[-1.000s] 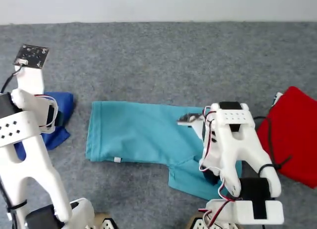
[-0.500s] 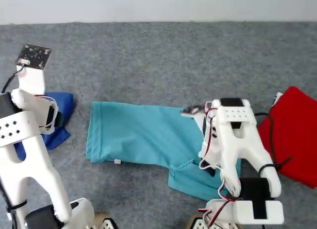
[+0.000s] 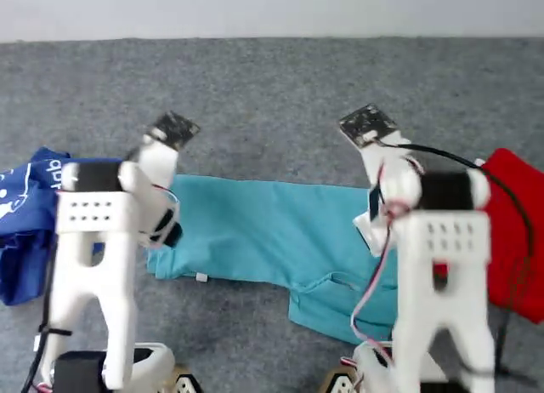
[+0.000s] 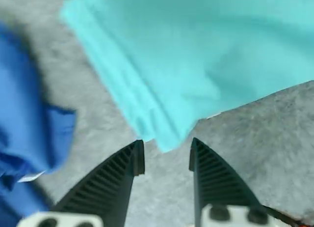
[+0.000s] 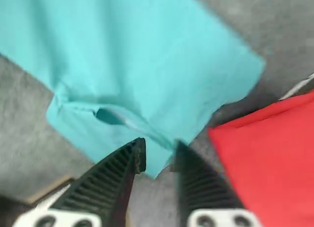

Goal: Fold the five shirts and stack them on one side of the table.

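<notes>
A teal shirt [image 3: 272, 236] lies half folded in the middle of the grey table, one sleeve flap toward the front right. My left arm [image 3: 102, 214] stands over its left edge. In the left wrist view my left gripper [image 4: 167, 151] is open, with the teal shirt's [image 4: 196, 65] folded corner just between the fingertips. My right arm [image 3: 438, 231] stands over the shirt's right edge. My right gripper [image 5: 159, 153] is open by a narrow gap above the teal shirt's [image 5: 132, 65] lower edge.
A crumpled blue shirt [image 3: 30, 214] lies at the table's left edge and shows as the blue shirt [image 4: 24, 119] beside the left gripper. A red shirt [image 3: 514, 231] lies at the right edge, close to the right gripper as the red shirt [image 5: 265, 158]. Bare grey table [image 3: 272, 95] stretches behind.
Both arms have moved: the left from above the blue shirt to the teal shirt's left edge, the right up to its right edge. The blue shirt is uncovered.
</notes>
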Available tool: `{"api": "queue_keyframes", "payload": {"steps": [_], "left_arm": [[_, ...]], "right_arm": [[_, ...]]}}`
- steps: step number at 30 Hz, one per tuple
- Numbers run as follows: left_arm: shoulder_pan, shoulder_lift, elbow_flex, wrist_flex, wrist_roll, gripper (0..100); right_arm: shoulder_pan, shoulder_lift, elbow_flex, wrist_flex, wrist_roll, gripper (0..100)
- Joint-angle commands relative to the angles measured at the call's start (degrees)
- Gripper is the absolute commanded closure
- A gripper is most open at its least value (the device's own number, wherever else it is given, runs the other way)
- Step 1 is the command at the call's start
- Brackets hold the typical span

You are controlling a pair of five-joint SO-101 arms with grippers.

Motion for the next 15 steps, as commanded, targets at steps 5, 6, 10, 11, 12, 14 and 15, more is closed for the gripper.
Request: {"api": "queue_keyframes", "payload": {"steps": [5,6,10,11,12,14,15], "left_arm": [[2.11,-0.09,15.69,-14.59,-0.62,84],[2.02,0.53,16.66,-15.47,-0.70,84],[1.85,7.30,16.66,-16.62,-0.97,84],[0.97,9.58,16.04,-17.23,-1.67,84],[-0.44,11.96,15.25,-17.85,-2.02,84],[-4.04,16.53,12.35,-18.29,-2.37,84],[-5.98,18.64,10.51,-17.93,-2.37,84]], "right_arm": [[0.13,-18.33,-2.46,2.42,-1.05,99.0],[0.13,-19.74,-2.46,2.42,-1.05,98.8],[0.13,-24.66,-2.46,2.42,-1.05,98.9],[0.13,-25.71,-2.46,2.42,-1.05,98.9],[0.13,-26.59,-2.46,2.42,-1.05,98.9],[0.48,-28.18,-2.46,2.42,-1.05,98.9],[1.54,-28.88,-2.46,2.42,-1.05,98.9]]}}
